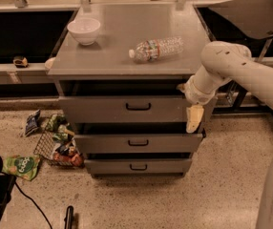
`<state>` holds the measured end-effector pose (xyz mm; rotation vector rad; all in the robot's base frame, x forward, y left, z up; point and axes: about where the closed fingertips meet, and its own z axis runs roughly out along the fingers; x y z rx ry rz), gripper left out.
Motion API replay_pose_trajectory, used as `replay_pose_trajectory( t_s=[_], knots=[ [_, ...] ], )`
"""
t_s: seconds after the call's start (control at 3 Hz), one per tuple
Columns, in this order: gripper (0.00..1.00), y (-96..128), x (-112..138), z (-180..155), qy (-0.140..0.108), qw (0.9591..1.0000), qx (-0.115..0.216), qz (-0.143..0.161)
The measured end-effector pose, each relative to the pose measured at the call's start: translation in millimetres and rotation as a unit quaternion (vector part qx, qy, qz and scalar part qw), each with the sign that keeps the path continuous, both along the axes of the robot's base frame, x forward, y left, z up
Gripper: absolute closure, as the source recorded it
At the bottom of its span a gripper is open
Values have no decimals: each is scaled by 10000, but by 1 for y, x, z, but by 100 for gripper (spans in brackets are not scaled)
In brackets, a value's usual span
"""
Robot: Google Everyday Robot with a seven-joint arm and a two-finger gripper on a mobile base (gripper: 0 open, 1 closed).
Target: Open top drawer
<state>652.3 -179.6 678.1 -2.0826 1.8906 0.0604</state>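
The gripper hangs at the right end of the top drawer — well apart from its handle — wide open.

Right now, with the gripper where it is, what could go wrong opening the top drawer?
1. The gripper sits at the right end of the top drawer, away from its centre handle: it may snag the corner.
2. The water bottle lies on its side; a jolt could roll it.
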Motion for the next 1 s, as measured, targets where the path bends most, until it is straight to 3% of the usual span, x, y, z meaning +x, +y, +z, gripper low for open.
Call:
replay_pose_trajectory(
  t_s=[0.33,1.0],
  knots=[
    [18,6,6,-12,65,9999,134,22],
    [64,18,-17,-16,12,9990,443,-33]
  ],
)
